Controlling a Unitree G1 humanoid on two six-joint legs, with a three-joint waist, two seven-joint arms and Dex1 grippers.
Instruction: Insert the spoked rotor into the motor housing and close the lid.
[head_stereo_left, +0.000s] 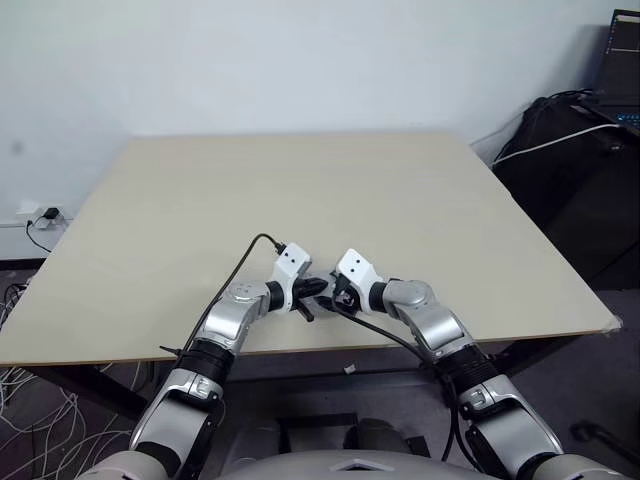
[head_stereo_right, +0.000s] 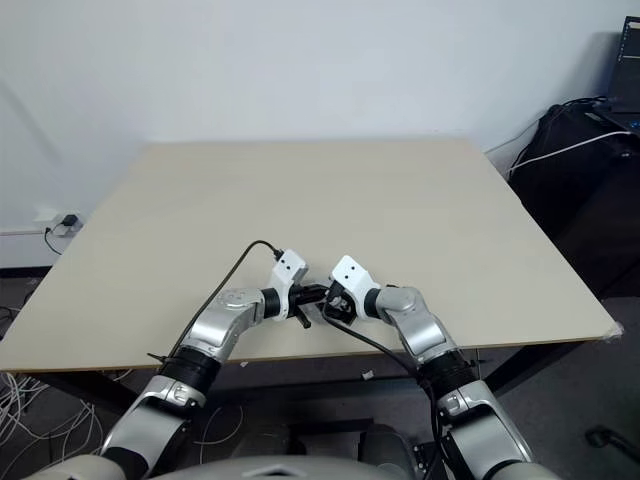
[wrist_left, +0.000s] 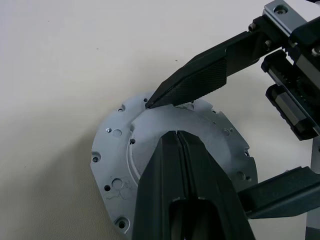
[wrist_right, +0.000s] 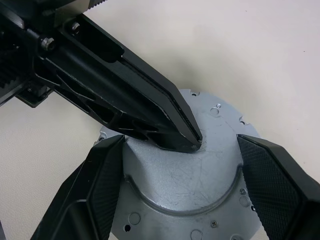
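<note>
The lid (wrist_right: 185, 187), a silvery-grey round cap with a raised centre and a holed flange (wrist_left: 112, 165), lies on the motor housing on the beige table (head_stereo_left: 300, 190) near its front edge. My right gripper (wrist_right: 181, 142) straddles the raised centre, and its fingers (wrist_right: 95, 195) press against opposite sides of it. My left gripper (wrist_left: 177, 136) is shut, its tip resting on top of the raised centre between the right fingers. In the head views both grippers (head_stereo_left: 325, 293) meet there. The spoked rotor and the motor housing are hidden.
The table's front edge (head_stereo_left: 300, 350) runs just below the grippers. Black equipment and a laptop (head_stereo_left: 620, 70) stand off the table at the right. Cables and a wall socket (head_stereo_left: 40, 215) sit at the left.
</note>
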